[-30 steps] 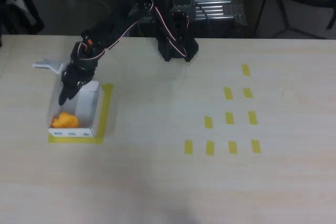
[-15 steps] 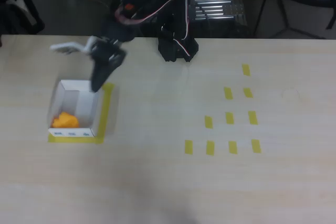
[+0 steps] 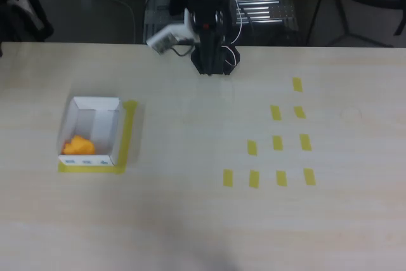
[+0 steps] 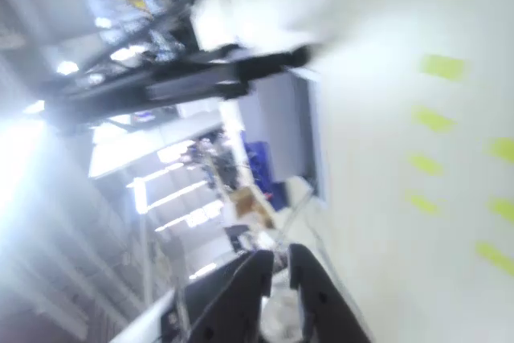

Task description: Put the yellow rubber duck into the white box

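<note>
No text, brand or number could be read anywhere. The white box [image 3: 92,132] carried small blue-green marks along its outer near side in the overhead view, too small to make out as letters. The yellow tape rectangles [image 3: 277,143] on the table [image 3: 203,220] were blank.

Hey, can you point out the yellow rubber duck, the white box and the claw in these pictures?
yellow rubber duck [image 3: 78,146], overhead view, middle of its body
white box [image 3: 117,132], overhead view, its right wall
claw [image 4: 277,273], wrist view, midway between the two dark fingertips
</note>
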You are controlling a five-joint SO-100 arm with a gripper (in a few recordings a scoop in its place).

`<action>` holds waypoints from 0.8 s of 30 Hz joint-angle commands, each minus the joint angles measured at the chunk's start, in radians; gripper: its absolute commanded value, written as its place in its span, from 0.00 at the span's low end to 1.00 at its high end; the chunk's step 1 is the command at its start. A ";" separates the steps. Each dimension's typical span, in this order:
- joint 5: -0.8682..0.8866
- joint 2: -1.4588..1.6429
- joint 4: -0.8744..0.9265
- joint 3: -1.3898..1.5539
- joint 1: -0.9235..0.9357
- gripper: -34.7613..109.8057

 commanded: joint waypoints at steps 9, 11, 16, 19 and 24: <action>0.018 0.390 -0.012 0.663 -0.041 0.24; 0.017 0.390 -0.023 0.703 -0.037 0.24; 0.009 0.390 -0.055 0.779 -0.012 0.24; 0.009 0.390 -0.060 0.790 -0.008 0.24; 0.026 0.390 -0.052 0.790 0.014 0.24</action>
